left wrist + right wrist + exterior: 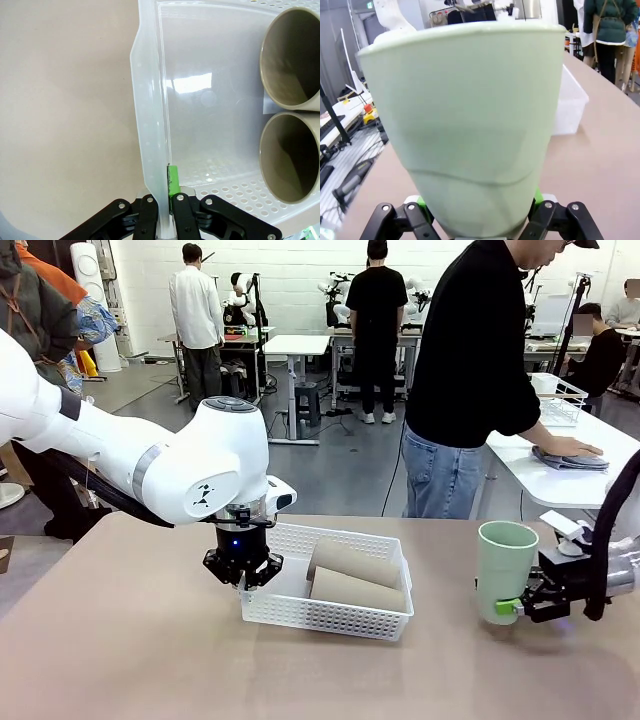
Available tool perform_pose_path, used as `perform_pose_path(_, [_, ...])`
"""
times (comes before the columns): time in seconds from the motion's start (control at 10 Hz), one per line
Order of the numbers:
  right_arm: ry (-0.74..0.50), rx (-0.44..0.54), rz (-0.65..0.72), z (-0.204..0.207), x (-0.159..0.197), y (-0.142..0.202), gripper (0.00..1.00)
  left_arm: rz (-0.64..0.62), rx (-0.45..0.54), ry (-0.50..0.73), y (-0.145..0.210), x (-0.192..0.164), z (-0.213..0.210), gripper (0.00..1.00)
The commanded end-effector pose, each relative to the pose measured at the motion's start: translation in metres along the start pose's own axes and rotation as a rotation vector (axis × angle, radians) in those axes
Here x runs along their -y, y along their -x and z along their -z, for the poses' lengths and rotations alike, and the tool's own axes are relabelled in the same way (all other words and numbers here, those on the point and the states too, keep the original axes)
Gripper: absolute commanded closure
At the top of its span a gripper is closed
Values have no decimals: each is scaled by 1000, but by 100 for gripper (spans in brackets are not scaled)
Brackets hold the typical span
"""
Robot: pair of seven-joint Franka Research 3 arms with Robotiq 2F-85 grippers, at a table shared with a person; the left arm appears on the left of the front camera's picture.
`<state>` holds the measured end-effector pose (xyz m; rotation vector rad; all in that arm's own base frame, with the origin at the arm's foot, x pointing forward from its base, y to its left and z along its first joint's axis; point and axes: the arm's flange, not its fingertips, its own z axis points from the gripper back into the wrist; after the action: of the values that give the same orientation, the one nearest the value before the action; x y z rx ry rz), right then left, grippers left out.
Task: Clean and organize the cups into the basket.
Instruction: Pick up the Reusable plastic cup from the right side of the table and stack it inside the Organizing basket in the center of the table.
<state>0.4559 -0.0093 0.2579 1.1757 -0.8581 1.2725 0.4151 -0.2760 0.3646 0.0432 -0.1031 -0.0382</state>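
The white lattice basket (322, 617) sits mid-table with two tan cups (352, 562) (356, 591) lying side by side in it, mouths toward the left wrist camera (295, 60) (292, 160). My left gripper (243, 575) points down at the basket's left end and is shut on its wall (147, 125), one green pad inside and one outside (165, 187). The mint green cup (505, 570) is held upright just above the table at the right. My right gripper (515, 608) has a finger on each side of its base (480, 212) and holds it.
A person stands past the far edge, hand on a grey cloth (570, 458) on a separate white table beside a wire rack basket (560, 400). The small white camera mount on my right wrist shows behind the mint cup. Bare tabletop (120, 640) spreads at front left.
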Motion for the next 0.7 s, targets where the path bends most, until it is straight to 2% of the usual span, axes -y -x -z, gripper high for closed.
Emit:
perform_pose_path(0.0, [73,-21,27,4,-40,-59,100,-2,9,-6,1,2,-1,100])
perform_pose_path(0.3, [122,19,45,0,-53,-101,100,-2,9,-6,1,2,-1,100])
perform_pose_path(0.5, [150,31,39,2,-54,-110,100,-2,9,-6,1,2,-1,100])
perform_pose_path(0.6, [93,9,19,-9,-56,-109,100,-2,9,-6,1,2,-1,100])
